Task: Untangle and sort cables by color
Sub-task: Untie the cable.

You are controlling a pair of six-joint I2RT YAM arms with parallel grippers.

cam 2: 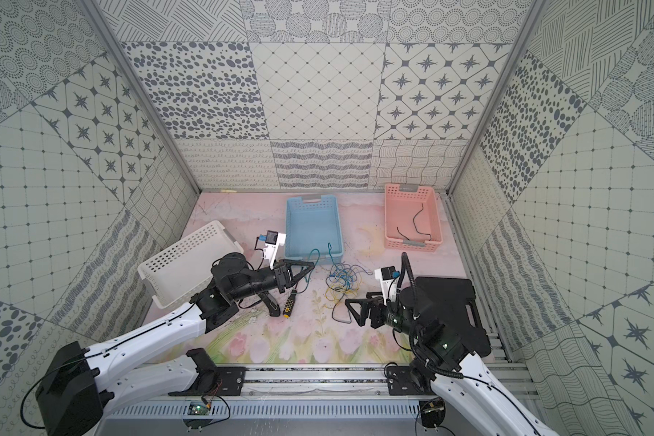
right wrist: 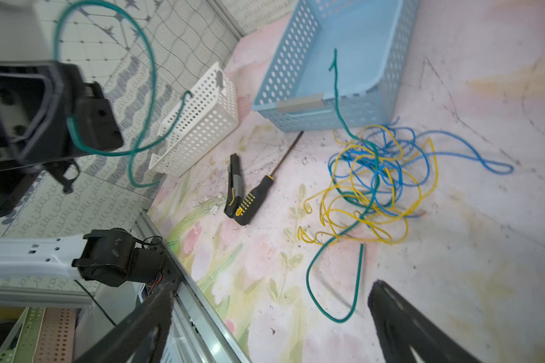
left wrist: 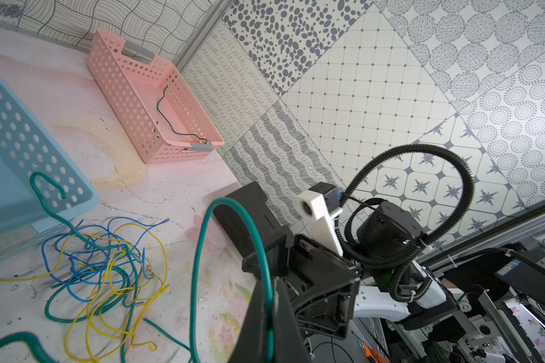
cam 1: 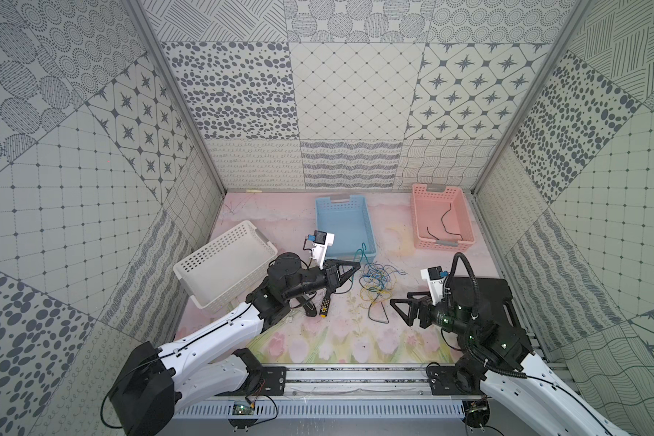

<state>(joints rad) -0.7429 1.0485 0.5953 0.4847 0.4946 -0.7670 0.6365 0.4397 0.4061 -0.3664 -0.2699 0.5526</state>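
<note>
Just ahead of the left gripper (cam 1: pixel 357 267), shut on one green cable (left wrist: pixel 195 261) apparently to draw it free, the tangle of blue, yellow and green cables (cam 1: pixel 378 281) lies on the counter (cam 1: pixel 391 215), and beside it the right gripper (cam 1: pixel 399 313) hovers wide open and empty, probably to pin the rest.

Table (cam 1: pixel 318 339): pastel floral mat, scuffed. Directly on it: white basket (cam 1: pixel 223 264) at left, blue basket (cam 1: pixel 346 226) at centre rear, pink basket (cam 1: pixel 429 215) at right rear. Tangle of blue, yellow and green cables (cam 1: pixel 378 281) just before the blue basket. Screwdriver (cam 1: pixel 324 303) touching a black hand tool (cam 1: pixel 310 307). Black case (cam 1: pixel 484 298) at right edge.
</note>
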